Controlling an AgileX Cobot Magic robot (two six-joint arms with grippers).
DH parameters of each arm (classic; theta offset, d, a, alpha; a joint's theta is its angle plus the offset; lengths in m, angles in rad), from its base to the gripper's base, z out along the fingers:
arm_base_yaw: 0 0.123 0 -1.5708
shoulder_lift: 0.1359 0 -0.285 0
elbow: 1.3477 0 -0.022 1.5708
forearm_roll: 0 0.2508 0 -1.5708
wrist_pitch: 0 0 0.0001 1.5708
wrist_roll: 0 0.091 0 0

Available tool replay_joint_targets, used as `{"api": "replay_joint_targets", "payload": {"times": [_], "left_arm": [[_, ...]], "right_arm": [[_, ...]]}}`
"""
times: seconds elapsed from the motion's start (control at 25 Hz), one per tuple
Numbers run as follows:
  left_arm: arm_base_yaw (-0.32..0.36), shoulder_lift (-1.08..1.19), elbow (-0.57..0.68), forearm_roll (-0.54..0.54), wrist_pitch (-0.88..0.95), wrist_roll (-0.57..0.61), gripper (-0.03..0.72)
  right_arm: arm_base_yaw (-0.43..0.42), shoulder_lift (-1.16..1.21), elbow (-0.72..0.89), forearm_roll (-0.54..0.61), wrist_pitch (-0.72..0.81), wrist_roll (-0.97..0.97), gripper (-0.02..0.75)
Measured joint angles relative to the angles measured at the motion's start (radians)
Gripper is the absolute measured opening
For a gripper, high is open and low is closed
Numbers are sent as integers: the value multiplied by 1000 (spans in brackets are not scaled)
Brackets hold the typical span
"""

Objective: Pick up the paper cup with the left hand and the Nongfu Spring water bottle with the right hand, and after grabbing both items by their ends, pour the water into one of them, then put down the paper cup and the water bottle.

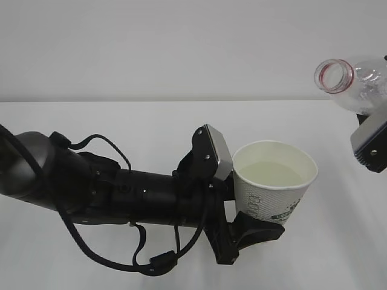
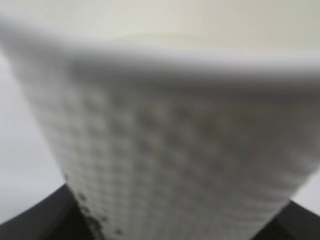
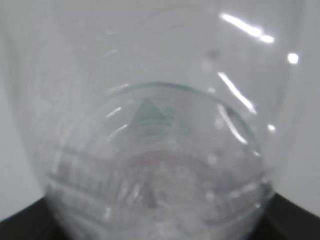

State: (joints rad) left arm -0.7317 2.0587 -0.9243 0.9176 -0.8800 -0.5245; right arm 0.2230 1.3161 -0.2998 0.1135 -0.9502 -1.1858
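The white paper cup (image 1: pixel 272 187) is held upright above the table, with my left gripper (image 1: pixel 239 196) shut on its lower side. Clear water (image 1: pixel 269 174) fills much of it. In the left wrist view the cup (image 2: pixel 170 140) fills the frame, and a dark finger (image 2: pixel 35 220) shows at the bottom corner. The clear Nongfu Spring water bottle (image 1: pixel 357 81) hangs tilted at the top right, its open red-ringed mouth pointing left, above and to the right of the cup. My right gripper (image 1: pixel 370 142) is shut on it lower down, partly cut off by the frame edge. The bottle (image 3: pixel 160 125) fills the right wrist view.
The white table (image 1: pixel 121 121) runs back to a pale wall. My black left arm (image 1: pixel 109 187) with its looping cables lies across the lower left of the exterior view. No other objects show.
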Motion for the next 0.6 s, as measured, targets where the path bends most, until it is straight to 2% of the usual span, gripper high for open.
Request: {"api": "replay_joint_targets", "payload": {"times": [0.44, 0.6], "left_arm": [[0, 0, 0, 0, 0, 0, 513], [0, 0, 0, 0, 0, 0, 513]], "right_arm": [[0, 0, 0, 0, -2, 81, 494], [0, 0, 0, 0, -2, 185, 494]]}}
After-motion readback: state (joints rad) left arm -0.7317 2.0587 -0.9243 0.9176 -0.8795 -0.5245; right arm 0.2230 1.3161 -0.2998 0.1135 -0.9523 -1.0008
